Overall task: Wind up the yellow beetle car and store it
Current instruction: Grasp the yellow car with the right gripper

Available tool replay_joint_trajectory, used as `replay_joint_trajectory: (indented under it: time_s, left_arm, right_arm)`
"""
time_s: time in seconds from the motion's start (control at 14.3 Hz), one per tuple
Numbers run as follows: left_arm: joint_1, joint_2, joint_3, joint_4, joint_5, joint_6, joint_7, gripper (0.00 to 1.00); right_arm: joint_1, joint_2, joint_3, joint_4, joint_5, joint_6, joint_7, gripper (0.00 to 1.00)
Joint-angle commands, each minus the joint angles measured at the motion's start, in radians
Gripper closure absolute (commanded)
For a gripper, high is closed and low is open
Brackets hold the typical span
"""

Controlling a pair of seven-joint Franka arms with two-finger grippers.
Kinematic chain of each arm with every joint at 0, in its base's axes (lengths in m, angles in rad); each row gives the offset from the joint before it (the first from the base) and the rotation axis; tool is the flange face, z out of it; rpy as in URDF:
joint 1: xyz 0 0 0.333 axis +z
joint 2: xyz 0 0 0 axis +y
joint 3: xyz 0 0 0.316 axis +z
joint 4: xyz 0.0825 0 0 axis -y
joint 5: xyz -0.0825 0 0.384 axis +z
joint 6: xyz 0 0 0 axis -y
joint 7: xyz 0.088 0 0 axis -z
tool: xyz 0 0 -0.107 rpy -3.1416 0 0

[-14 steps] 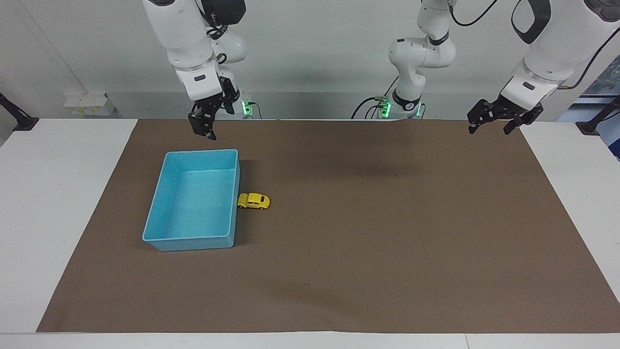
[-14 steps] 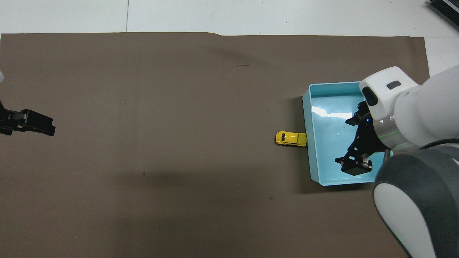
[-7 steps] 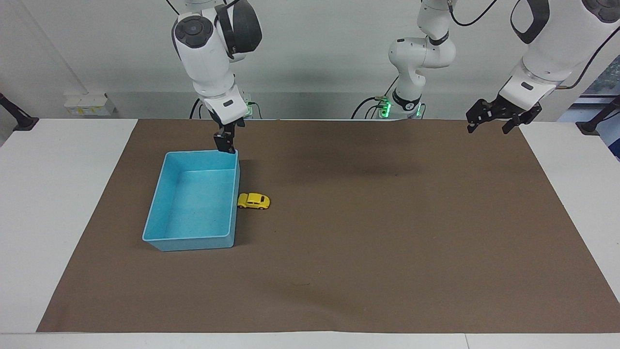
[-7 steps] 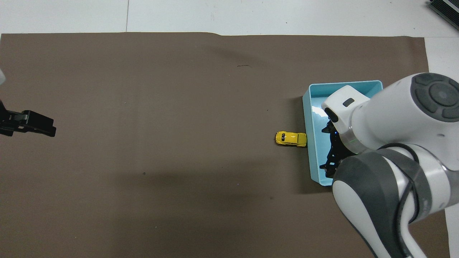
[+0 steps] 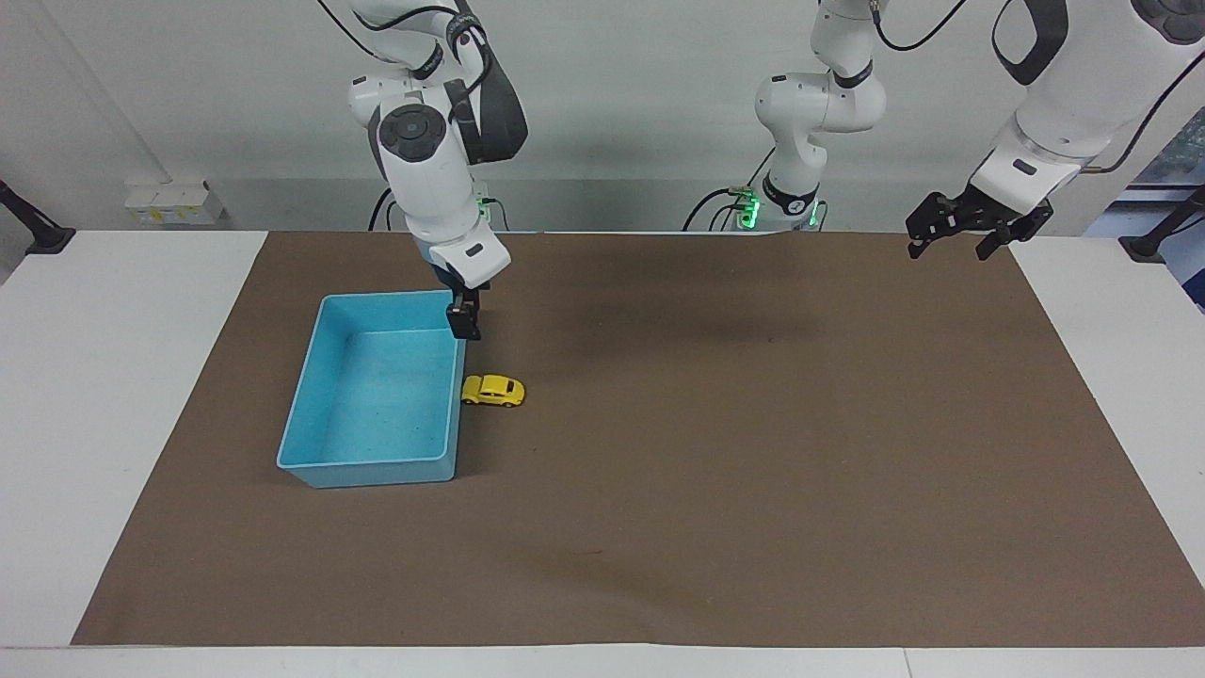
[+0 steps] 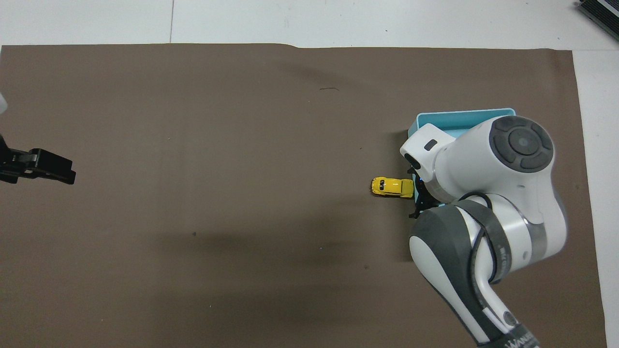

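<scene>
In the facing view the car (image 5: 492,390) sits on the brown mat (image 5: 753,452), touching the bin (image 5: 377,452) wall on the side toward the left arm's end. The right gripper (image 5: 463,324) hangs over the bin's edge, probably lining up for the car; its fingers seem apart. The left gripper (image 5: 960,231), fingers apart, waits over the mat's side edge.

In the overhead view the right arm hides most of the bin (image 6: 459,118) (only one wall shows); the car (image 6: 392,187) is free.

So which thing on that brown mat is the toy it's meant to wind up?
Find the light-blue bin on the brown mat, toward the right arm's end of the table. Right beside its long wall sits the yellow beetle car, nose against the bin. It is tiny, rounded and bright yellow, with dark windows.
</scene>
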Motion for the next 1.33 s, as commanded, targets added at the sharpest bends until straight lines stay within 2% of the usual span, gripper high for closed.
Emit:
replay_joint_trajectory:
  time_s: [0.0, 0.21, 0.84, 1.19, 1.26]
  left_arm:
    - [0.015, -0.024, -0.014, -0.023, 0.009, 0.004, -0.011, 0.0]
    - [0.01, -0.023, -0.014, -0.021, 0.007, 0.004, -0.011, 0.0]
    - [0.007, -0.021, -0.016, -0.016, 0.007, -0.001, -0.013, 0.0]
    - [0.004, -0.021, -0.016, -0.018, 0.007, 0.002, -0.014, 0.0]
    - [0.006, -0.023, -0.016, -0.018, 0.007, 0.001, -0.014, 0.0]
  right_arm:
    - [0.011, 0.038, -0.004, -0.02, -0.041, 0.068, -0.025, 0.0]
    - [0.024, 0.058, -0.004, -0.074, -0.065, 0.166, -0.02, 0.0]
    - [0.011, 0.13, -0.004, -0.114, -0.101, 0.29, -0.015, 0.0]
    - [0.011, 0.231, -0.005, -0.114, -0.104, 0.418, -0.003, 0.0]
    - [0.011, 0.239, -0.005, -0.114, -0.104, 0.427, -0.003, 0.03]
